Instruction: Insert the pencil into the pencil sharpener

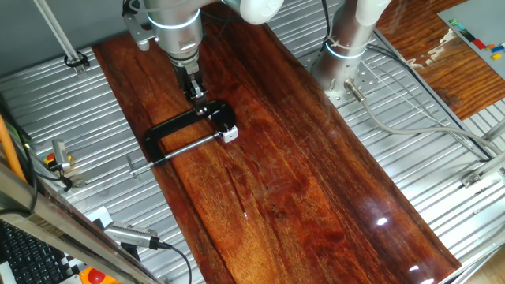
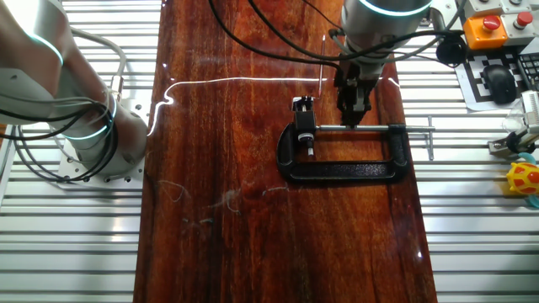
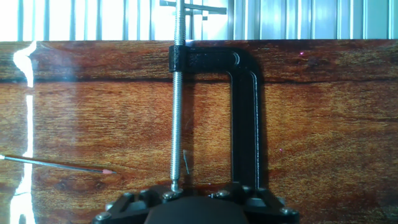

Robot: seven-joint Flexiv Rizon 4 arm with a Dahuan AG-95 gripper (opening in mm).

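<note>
The pencil (image 3: 56, 164) is thin with a reddish tip and lies flat on the wood at the left of the hand view; in the other fixed view the pencil (image 2: 321, 67) is a faint line beyond the clamp. The tiny white pencil sharpener (image 1: 230, 134) (image 2: 301, 104) sits at the jaw end of the black C-clamp (image 1: 185, 126) (image 2: 345, 171). My gripper (image 1: 194, 88) (image 2: 354, 114) hangs low over the clamp's steel rod (image 3: 176, 112), fingers close together and holding nothing. The hand view does not show the sharpener.
A dark wooden board (image 1: 316, 197) carries everything, with ribbed metal table (image 1: 95, 173) on both sides. The arm's base (image 1: 343, 63) stands at the far edge. Cables and a controller (image 2: 488, 25) lie off the board.
</note>
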